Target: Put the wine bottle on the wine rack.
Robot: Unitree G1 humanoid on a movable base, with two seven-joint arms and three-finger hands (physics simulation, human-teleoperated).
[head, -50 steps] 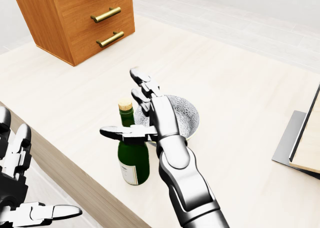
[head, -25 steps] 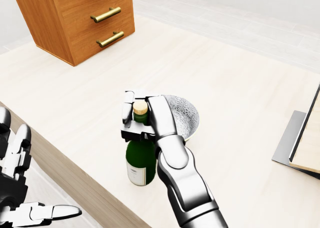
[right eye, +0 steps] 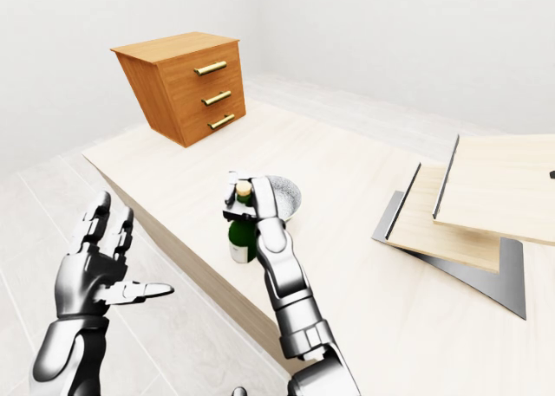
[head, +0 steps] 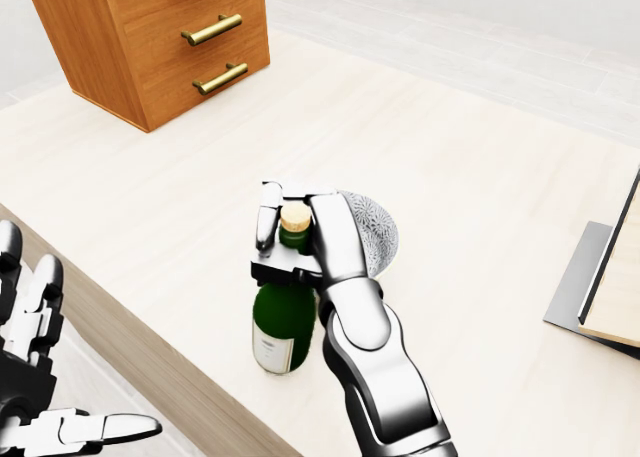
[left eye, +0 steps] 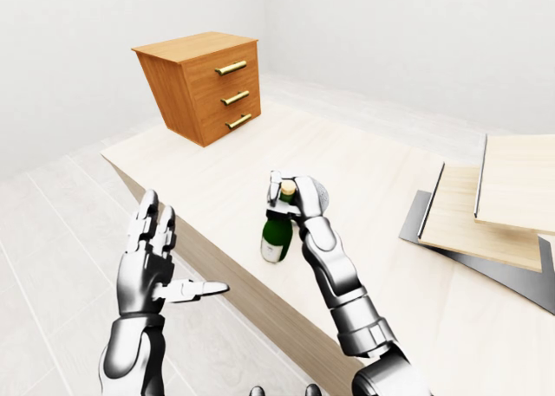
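Nearest the camera, off the table's edge, the left hand (left eye: 156,270) hangs with fingers spread wide, holding nothing. On the table (head: 480,177), the right hand (head: 300,242) has its fingers wrapped round the neck of the green wine bottle (head: 283,325), which stands upright beside a patterned bowl (head: 375,232). So the grasp looks made; lifting and carrying remain. Farther right lie slanted wooden boards (left eye: 494,201), possibly the rack.

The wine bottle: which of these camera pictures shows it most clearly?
The head view: the wine bottle is large and close there, with its cork, green body and label visible, and the right hand closed round its neck. The left-eye and right-eye views show the same bottle upright on the table, but small, partly hidden by the arm.
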